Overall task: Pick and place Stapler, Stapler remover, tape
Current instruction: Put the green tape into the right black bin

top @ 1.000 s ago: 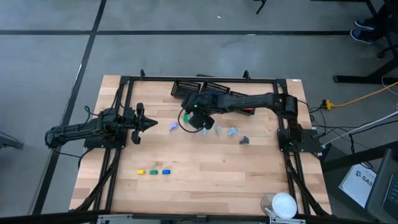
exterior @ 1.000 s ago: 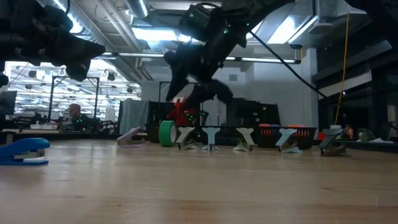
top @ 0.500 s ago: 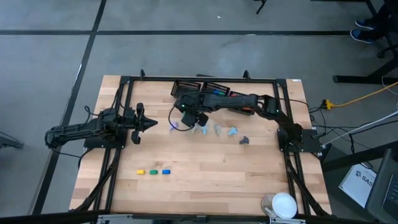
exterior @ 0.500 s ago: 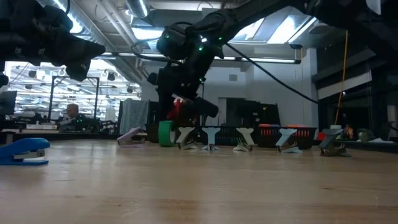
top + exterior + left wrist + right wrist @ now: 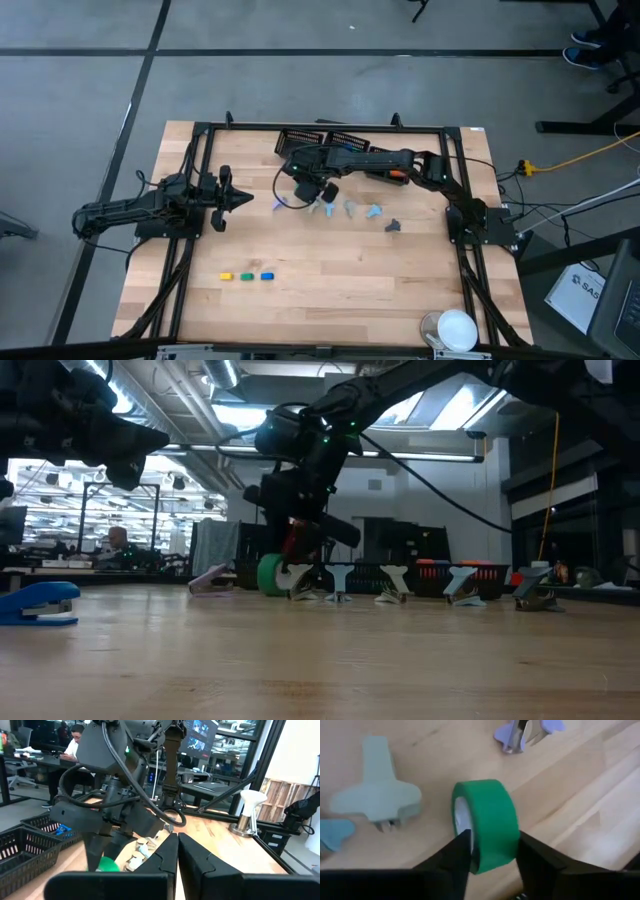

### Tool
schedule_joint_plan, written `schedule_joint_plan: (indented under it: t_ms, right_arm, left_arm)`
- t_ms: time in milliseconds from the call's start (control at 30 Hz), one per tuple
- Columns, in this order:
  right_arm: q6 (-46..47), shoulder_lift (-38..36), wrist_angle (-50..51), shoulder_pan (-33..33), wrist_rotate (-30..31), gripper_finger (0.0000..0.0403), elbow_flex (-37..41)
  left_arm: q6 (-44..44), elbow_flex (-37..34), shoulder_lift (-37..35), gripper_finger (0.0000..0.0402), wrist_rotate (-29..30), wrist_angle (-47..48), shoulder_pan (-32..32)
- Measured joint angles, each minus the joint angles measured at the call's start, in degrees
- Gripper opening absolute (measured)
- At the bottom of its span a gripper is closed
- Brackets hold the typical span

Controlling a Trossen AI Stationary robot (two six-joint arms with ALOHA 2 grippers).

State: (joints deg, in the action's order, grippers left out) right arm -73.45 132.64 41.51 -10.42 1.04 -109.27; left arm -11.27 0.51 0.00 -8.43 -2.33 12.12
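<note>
Right jaws [image 5: 487, 851] pinching upright green tape roll [image 5: 487, 822] on wooden table [image 5: 340, 270] | beside pastel claw-shaped staple removers [image 5: 377, 795] | left jaws [image 5: 177, 851] pressed together, waiting at table's left

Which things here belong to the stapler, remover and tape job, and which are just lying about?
Job:
- green tape roll, in the right gripper
- pastel staple removers
- blue stapler
- black baskets

Lying about:
- white round object at the table corner
</note>
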Motion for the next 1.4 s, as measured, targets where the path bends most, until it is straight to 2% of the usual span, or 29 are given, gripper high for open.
schedule_joint_plan:
  t_ms: [100,300,533,833,1067,1400]
  right_arm:
    - [2.66,0.00,0.08,-0.04,-0.85,0.0100,0.00]
    - [7.67,-0.09,1.91,-0.08,-0.94,0.0100,-0.77]
    - [18.27,-0.22,14.47,-1.70,-8.33,0.0100,-11.65]
    - [24.36,-0.38,26.61,-5.38,-10.28,0.0100,-21.96]
    - [25.25,-3.20,30.32,-6.27,-10.19,0.0100,-20.63]
    - [27.38,-4.70,35.59,-3.78,-10.05,0.0100,-20.48]
  left_arm:
    - [0.00,0.00,-0.01,0.0007,0.00,0.00,0.00]
    - [0.00,0.00,-0.01,0.0007,0.00,0.00,0.00]
    - [0.00,0.00,-0.01,0.0008,0.00,0.00,0.00]
    - [0.00,0.00,0.00,0.0004,0.00,0.00,-0.01]
    - [0.00,0.00,0.01,0.0008,0.00,-0.02,0.00]
    - [0.00,0.00,0.03,0.0007,-0.02,-0.02,-0.02]
